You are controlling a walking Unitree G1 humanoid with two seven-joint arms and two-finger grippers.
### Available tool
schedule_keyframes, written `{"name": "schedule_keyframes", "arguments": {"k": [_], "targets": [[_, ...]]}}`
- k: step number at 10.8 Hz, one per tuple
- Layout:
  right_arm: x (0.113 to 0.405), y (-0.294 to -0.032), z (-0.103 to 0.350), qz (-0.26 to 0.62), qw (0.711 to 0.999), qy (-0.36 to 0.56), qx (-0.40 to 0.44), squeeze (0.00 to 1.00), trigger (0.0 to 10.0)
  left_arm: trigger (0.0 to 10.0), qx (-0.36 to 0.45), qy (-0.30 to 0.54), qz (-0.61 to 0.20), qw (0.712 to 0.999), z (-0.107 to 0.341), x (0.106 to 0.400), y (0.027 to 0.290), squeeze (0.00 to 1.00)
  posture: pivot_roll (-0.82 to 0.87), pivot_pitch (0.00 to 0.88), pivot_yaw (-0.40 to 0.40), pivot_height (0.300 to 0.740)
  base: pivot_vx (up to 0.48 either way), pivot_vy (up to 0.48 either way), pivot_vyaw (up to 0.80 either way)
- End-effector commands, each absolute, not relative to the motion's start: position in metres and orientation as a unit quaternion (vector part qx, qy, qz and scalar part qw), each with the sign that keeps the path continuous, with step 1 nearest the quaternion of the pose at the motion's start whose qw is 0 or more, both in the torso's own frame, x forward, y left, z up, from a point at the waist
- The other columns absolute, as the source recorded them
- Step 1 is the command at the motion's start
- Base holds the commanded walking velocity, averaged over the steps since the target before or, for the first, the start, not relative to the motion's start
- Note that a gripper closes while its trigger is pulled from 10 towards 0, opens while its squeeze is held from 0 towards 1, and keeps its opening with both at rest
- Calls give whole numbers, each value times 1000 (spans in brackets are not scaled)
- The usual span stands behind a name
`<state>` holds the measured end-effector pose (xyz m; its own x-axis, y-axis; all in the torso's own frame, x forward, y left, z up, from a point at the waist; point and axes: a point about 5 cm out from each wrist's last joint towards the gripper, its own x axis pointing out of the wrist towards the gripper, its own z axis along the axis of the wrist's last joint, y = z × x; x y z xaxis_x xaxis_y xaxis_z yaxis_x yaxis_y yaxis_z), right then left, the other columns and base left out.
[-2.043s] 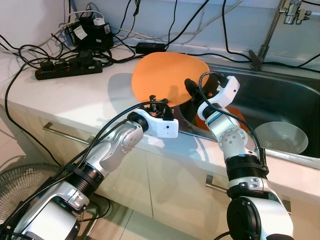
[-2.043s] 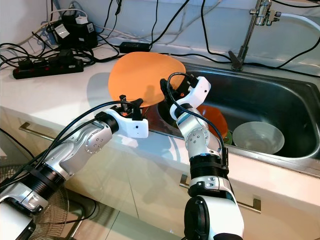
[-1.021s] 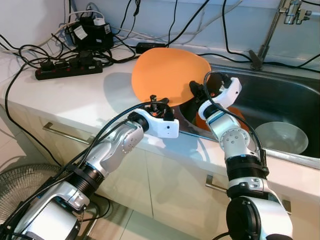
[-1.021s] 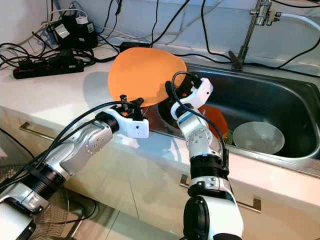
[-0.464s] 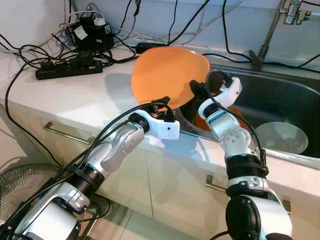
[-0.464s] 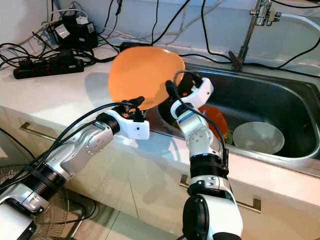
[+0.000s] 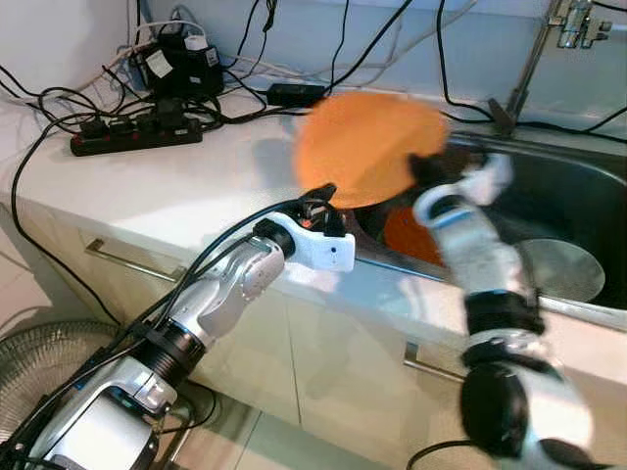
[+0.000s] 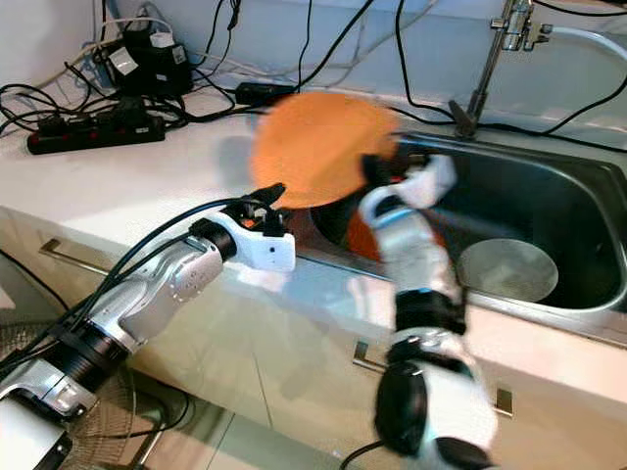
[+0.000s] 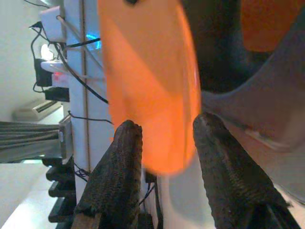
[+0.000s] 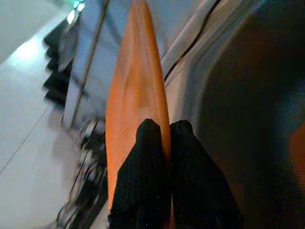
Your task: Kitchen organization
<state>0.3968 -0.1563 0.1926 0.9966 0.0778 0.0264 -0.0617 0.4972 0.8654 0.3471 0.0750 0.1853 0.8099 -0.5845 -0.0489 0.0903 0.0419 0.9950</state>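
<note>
A large orange plate (image 7: 367,142) hangs on edge over the left rim of the steel sink (image 7: 588,157), blurred by motion. My right gripper (image 7: 425,168) is shut on its right rim; in the right wrist view the two fingers (image 10: 147,143) pinch the thin plate (image 10: 136,95). At the counter's front edge, just below and left of the plate, sits my left gripper (image 7: 323,193). It is open: in the left wrist view its fingers (image 9: 126,157) stand apart, with the plate (image 9: 147,86) beyond them.
Inside the sink lie a second orange dish (image 7: 407,235) and a pale bowl (image 7: 563,269). A faucet (image 7: 529,59) rises at the back. A black power strip (image 7: 132,137) and tangled cables cover the counter's back left. The white counter (image 7: 196,196) runs left of the sink.
My right arm has swung the orange plate to the right, towards the sink, and away from the left gripper. The left arm has barely moved.
</note>
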Motion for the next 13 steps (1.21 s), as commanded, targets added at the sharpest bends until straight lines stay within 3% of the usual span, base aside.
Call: {"name": "schedule_keyframes", "arguments": {"k": [1,4,5,6,7,9,10,13], "targets": [[402,-164,214,37,854,-35,517,0,0,10000,645,-198,-233,701,190,347,76,0,216,0,37,740,0,0,0],[402,-205,218,-30,859,-80,505,0,0,10000,635,-193,-228,713,189,345,80,0,219,2,37,740,0,0,0],[400,-214,214,-57,882,-82,461,0,0,10000,609,-182,-226,738,187,345,83,0,218,1,38,740,0,0,0],[400,-216,210,-71,904,-73,415,0,4510,10000,567,-168,-222,775,186,344,85,0,218,2,39,740,0,0,0],[399,-215,203,-83,935,-63,340,0,10000,10000,475,-129,-203,847,182,346,92,0,222,1,38,740,0,0,0],[400,-210,195,-87,962,-44,253,0,10000,10000,354,-89,-181,913,175,349,98,0,222,0,38,740,0,0,0],[400,-207,186,-92,978,-25,183,0,10000,10000,331,-84,-175,923,173,349,98,0,222,0,36,740,0,0,0],[401,-191,176,-69,993,-3,92,0,10000,10000,212,-53,-175,960,167,342,93,0,226,0,32,740,0,0,0]]}}
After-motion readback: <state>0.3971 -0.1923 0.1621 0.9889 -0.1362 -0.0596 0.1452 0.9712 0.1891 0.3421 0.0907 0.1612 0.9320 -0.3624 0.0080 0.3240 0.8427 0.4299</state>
